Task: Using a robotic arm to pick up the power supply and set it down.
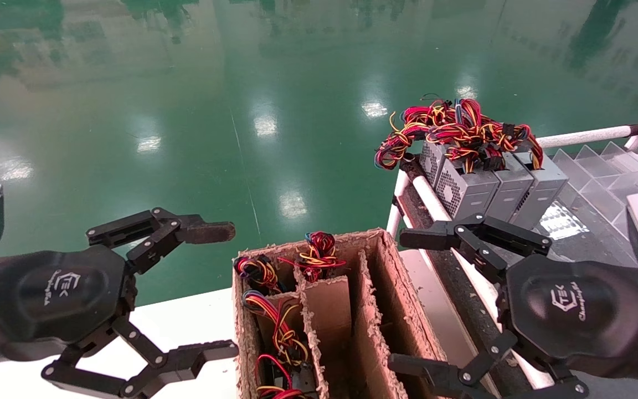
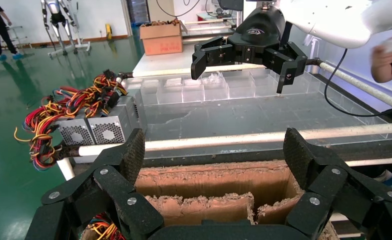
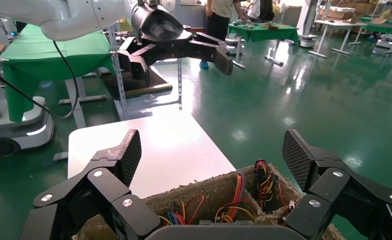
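Three grey power supplies [image 1: 490, 188] stand side by side on the right-hand rack, their red, yellow and black wires [image 1: 457, 133] piled on top; in the left wrist view the power supplies [image 2: 99, 129] show vent faces. More wire bundles [image 1: 274, 327] poke out of the left compartments of the brown cardboard divider box [image 1: 385, 310]. My left gripper [image 1: 225, 291] hangs open left of the box, holding nothing. On the box's right, my right gripper [image 1: 405, 302] is open and empty, below the power supplies. Each wrist view looks across the box between spread fingers [image 2: 131, 155] [image 3: 129, 152].
A white table [image 3: 144, 145] carries the cardboard box. The rack has white tube rails [image 1: 579, 136] and a clear plastic divider tray [image 1: 601, 166] to the right of the power supplies. Green floor lies beyond. People and other tables stand far off.
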You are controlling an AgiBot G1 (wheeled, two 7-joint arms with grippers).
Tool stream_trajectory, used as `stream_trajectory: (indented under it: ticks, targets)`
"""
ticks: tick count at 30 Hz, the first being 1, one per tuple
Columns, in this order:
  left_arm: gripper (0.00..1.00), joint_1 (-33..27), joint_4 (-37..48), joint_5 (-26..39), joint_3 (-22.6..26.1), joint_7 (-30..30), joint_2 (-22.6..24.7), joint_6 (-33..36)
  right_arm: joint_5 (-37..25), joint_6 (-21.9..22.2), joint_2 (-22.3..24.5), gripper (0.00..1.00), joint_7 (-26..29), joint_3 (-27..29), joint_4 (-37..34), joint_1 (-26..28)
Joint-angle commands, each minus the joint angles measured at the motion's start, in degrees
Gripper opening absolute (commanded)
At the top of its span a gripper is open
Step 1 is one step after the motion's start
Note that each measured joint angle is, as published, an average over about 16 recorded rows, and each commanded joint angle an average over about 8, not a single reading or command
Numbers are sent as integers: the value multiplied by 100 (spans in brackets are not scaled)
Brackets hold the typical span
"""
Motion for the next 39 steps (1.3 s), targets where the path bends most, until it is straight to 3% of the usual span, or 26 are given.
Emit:
stream_trajectory:
  ticks: [1, 39]
  targets:
    - [0, 0, 0, 0, 0, 0, 0, 0, 0, 0, 0, 100, 0, 0, 0, 0]
    - [0, 0, 0, 0, 0, 0, 0, 0, 0, 0, 0, 100, 0, 0, 0, 0]
